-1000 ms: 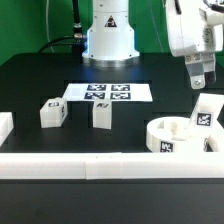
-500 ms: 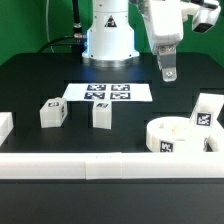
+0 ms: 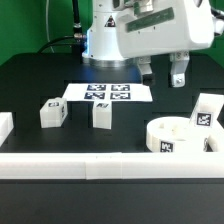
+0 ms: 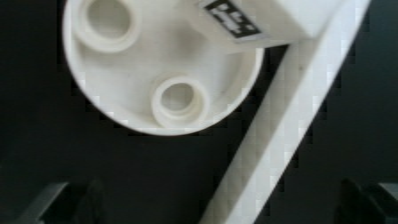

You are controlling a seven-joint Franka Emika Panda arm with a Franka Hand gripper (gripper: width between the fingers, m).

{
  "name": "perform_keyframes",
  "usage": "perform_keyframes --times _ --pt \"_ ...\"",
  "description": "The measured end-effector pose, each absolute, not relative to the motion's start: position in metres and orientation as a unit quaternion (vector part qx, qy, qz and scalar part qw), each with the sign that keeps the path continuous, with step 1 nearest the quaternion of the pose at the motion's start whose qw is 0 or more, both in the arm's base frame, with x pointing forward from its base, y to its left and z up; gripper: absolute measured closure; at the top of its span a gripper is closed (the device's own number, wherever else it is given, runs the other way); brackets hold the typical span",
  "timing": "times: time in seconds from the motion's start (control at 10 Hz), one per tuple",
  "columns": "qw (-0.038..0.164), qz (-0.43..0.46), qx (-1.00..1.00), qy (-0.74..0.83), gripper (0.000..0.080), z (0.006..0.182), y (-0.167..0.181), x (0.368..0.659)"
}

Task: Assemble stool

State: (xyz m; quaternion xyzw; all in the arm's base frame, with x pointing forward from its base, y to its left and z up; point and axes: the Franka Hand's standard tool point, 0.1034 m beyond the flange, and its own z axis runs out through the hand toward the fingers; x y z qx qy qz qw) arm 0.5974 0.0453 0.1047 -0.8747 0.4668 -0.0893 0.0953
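The stool's round white seat (image 3: 182,136) lies on the black table at the exterior view's right front, sockets up, a tag on its side. One blocky leg (image 3: 207,110) stands against its far right rim. Two more legs (image 3: 52,113) (image 3: 102,114) stand apart at the left of centre. My gripper (image 3: 163,76) hangs open and empty in the air behind the seat, touching nothing. In the wrist view the seat (image 4: 151,75) shows two sockets, the tagged leg (image 4: 249,20) sits at its edge, and my dark fingertips (image 4: 47,204) show at the bottom corners.
The marker board (image 3: 105,93) lies flat before the robot base. A long white rail (image 3: 90,166) runs along the table's front, crossing the wrist view (image 4: 285,130) beside the seat. A short rail end (image 3: 5,125) sits at the left edge.
The gripper has swung from the exterior view's far right toward the middle and turned, so both fingers now show side by side. It stayed open. Parts have not moved.
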Motion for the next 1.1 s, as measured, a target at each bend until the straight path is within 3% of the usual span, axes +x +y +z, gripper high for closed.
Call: perform_keyframes --times 0.5,0.8,1.1 --pt "0.072 -0.106 -0.938 0.321 0.0150 0.102 0.037 0.597" --pt "0.015 -0.116 -0.985 0.126 0.0150 0.099 0.011 0.598" --pt "0.000 -0.115 -0.993 0.038 0.0150 0.097 0.000 0.598"
